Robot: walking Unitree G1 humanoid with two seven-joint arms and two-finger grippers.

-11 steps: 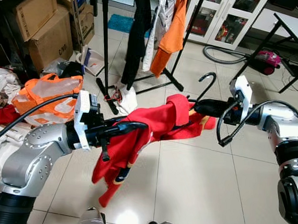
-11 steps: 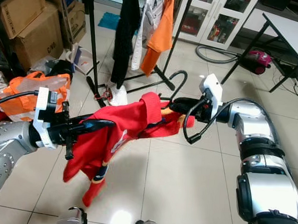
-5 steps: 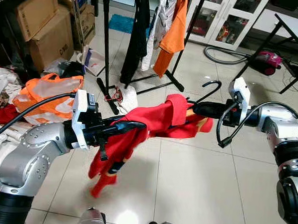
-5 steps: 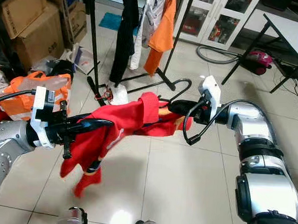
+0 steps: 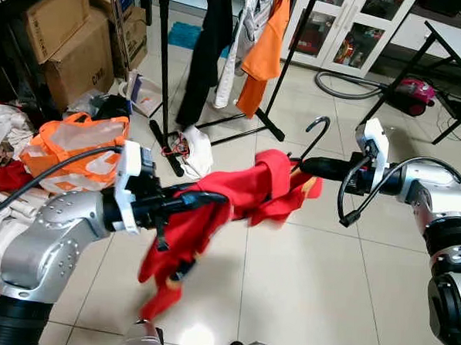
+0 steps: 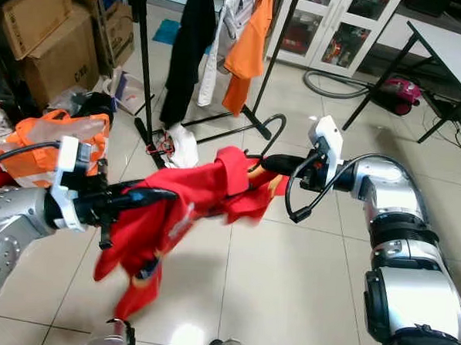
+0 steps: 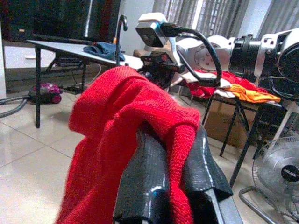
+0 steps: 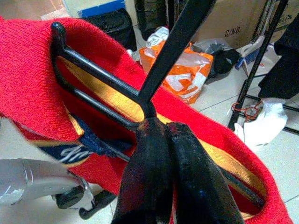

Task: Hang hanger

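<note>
The robot carries a black hanger (image 5: 313, 142) with a red sweater (image 5: 237, 196) between its two arms, in front of its chest and above the tiled floor (image 5: 310, 277). The rack (image 5: 278, 82) stands farther off and a little left, with black and orange clothes already on it.

The right gripper (image 8: 161, 135) has its fingers pressed together on the hanger's neck, just below the hook. The left gripper (image 7: 163, 186) has its fingers closed on a fold of the sweater at the near left end.

To do this step well, the robot should probably keep the hook upright and turned toward the rack's bar. The right arm should lead, lifting the hook above the bar and lowering it on. The left arm should only support the cloth and let go late, so the sweater does not drag the hanger sideways.

The hanger is thin, black and rod-like, with a curved hook standing clear above the cloth. The sweater is a bright red knit with a yellow-lined collar; it sags toward the floor at the left and looks blurred there.
</note>
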